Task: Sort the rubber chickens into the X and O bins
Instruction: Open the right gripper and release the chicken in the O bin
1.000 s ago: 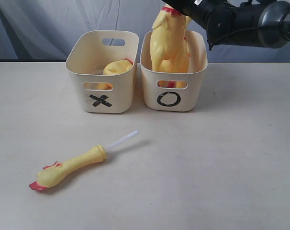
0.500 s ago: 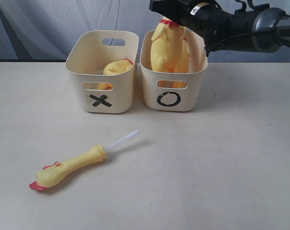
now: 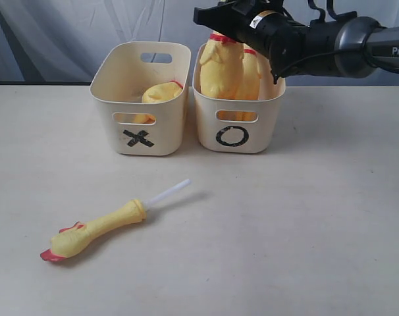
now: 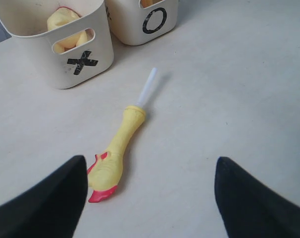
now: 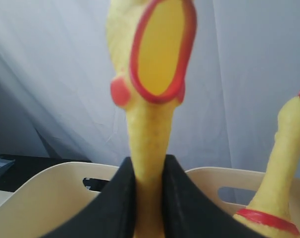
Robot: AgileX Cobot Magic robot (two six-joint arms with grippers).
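Two cream bins stand side by side at the far side of the table (image 3: 305,217). The X bin (image 3: 140,99) is on the left and the O bin (image 3: 239,125) is on the right, and they almost touch. A headless chicken body (image 3: 161,92) lies inside the X bin.

Two long-necked chickens stand up in the O bin. The right gripper (image 5: 147,171) reaches in from the right, above the O bin. Its black jaws are pinched tight on the neck of the held chicken (image 3: 219,66). That chicken's body sits low in the left part of the O bin, but it is hard to tell if it touches the bottom. Its red-rimmed beak is open above the fingers (image 5: 115,198). The second chicken (image 3: 253,76) stands just beside it on the right and has a red collar.

The chicken head with its neck lies flat on the near left of the table, well apart from the bins. Its white tube (image 3: 168,193) points toward the bins and its red beak points away. The left gripper (image 4: 150,198) hangs over the table near the head, with its jaws wide apart.
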